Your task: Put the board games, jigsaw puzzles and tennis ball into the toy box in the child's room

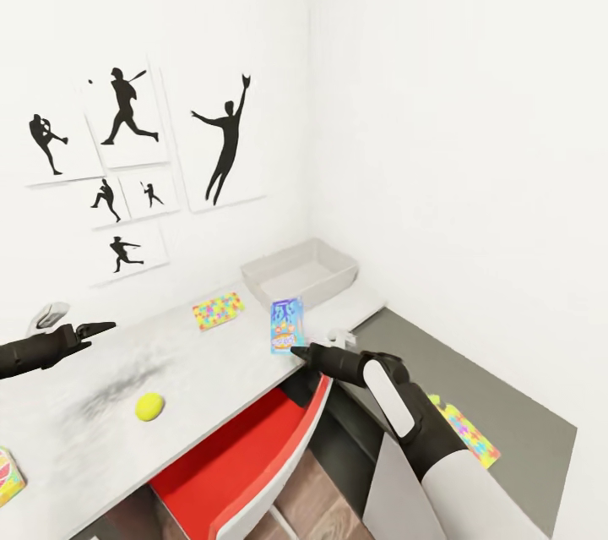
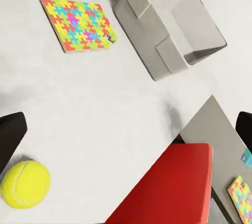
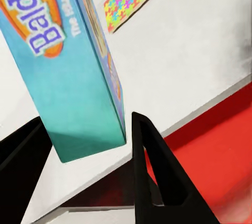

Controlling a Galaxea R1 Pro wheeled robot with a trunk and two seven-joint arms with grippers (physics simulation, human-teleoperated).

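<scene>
I've got the table (image 1: 211, 371) as my landmark, glossy white-grey top. At its far end sits the toy box (image 1: 297, 270), light grey, low sloping walls, and from what I can see inside it's bare, nothing dropped in yet. Red chair (image 1: 245, 464) tucked under the near edge.

Right gripper (image 1: 297, 349) is at the table's near edge, clamped on the lower edge of the blue board game (image 1: 286, 325), which stands tilted up off the surface; wrist cam shows the box's end between the two fingers (image 3: 152, 166). My read: light, stiff cardboard, slick print, thin, so an edge pinch works but it could pivot or slip. I'd go slow.

One jigsaw puzzle (image 1: 218, 310) lies flat mid-table, near the toy box. Thin, flat, prob awkward to get fingers under. A second puzzle (image 1: 463, 430) lies on the dark grey side unit (image 1: 507, 405) beside the table.

Left gripper (image 1: 91, 328) hovers over the table's left part, fingers apart, holding nothing.

Tennis ball (image 1: 149, 406) sits near the front edge. Light, fuzzy, will roll; I'd take it across its middle.
</scene>
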